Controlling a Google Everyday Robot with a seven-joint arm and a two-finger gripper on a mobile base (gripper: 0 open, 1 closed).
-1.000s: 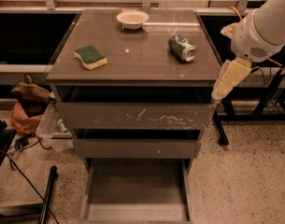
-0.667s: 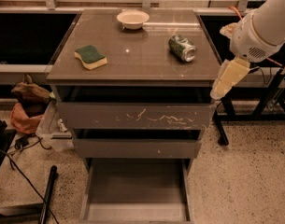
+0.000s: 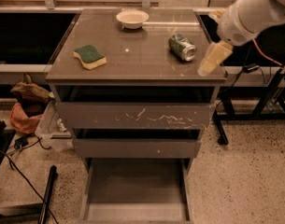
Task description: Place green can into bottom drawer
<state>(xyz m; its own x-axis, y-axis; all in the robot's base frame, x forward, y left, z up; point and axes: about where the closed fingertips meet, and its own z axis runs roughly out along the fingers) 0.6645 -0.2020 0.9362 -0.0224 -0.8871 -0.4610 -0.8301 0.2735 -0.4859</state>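
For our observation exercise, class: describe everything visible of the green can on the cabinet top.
The green can is a small metal cylinder, green with pale markings and a shiny silver end turned toward the front right. It lies on its side on the right part of the cabinet top, touching only that surface. The gripper hangs to its right, apart from it.

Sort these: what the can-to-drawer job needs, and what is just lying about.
Job: green can, lying on the cabinet top; bottom drawer, pulled out; gripper, at the top's edge, near the can.
Lying about: sponge; bowl.
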